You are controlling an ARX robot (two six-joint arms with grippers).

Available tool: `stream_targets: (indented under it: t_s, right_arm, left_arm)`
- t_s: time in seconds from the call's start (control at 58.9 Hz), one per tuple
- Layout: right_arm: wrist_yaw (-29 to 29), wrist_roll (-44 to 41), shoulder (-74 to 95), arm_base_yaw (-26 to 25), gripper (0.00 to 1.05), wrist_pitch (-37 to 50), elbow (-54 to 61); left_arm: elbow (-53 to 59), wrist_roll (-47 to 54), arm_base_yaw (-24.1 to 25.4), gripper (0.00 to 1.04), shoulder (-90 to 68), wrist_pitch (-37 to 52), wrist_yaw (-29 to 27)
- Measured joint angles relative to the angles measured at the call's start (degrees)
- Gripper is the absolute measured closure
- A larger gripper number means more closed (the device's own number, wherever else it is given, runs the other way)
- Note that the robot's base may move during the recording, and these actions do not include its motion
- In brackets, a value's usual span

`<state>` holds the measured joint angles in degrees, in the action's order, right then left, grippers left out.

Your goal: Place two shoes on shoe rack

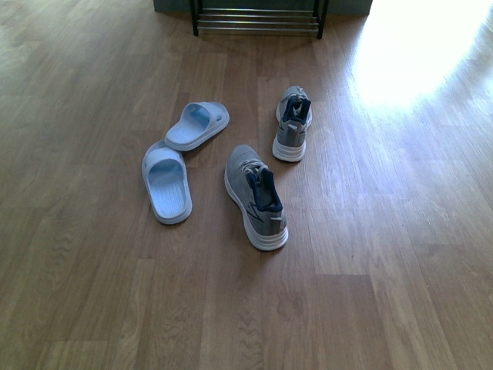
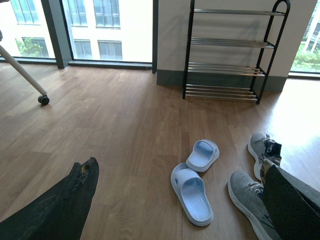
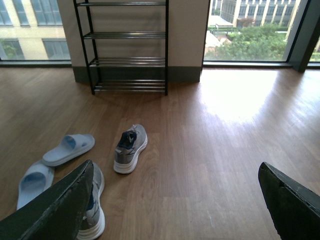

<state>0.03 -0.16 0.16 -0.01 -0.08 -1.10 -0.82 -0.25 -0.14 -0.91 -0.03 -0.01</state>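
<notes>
**Front view.** Neither arm appears. All four shoes lie on the floor (image 1: pixel 385 293), well apart from the shoe rack (image 1: pixel 258 21) at the far edge.
- The near sneaker (image 1: pixel 256 198) has its long axis running near to far, with the heel toward us and the toe far and slightly left.
- The far sneaker (image 1: pixel 293 123) lies likewise, toe toward the rack. We judge this heel-near pose suits a grasp at the collar.
- The near slide (image 1: pixel 166 183) points far.
- The far slide (image 1: pixel 197 126) lies diagonally, toe far-right.

**Left wrist view.** The left gripper (image 2: pixel 179 167) is spread wide and empty, raised above the floor. We judge this a survey pose. Every rack tier is bare.

**Right wrist view.** The right gripper (image 3: pixel 175 167) is likewise released and holds nothing. The far sneaker lies between it and the rack.
</notes>
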Motion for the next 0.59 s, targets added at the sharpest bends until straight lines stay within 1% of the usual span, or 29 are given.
stream_targets:
  t_s: [0.594]
  right_arm:
    - [-0.07,0.0,0.0,0.0,0.09,0.0,0.0]
  left_arm:
    - [0.0,0.0,0.0,0.09,0.0,0.02,-0.02]
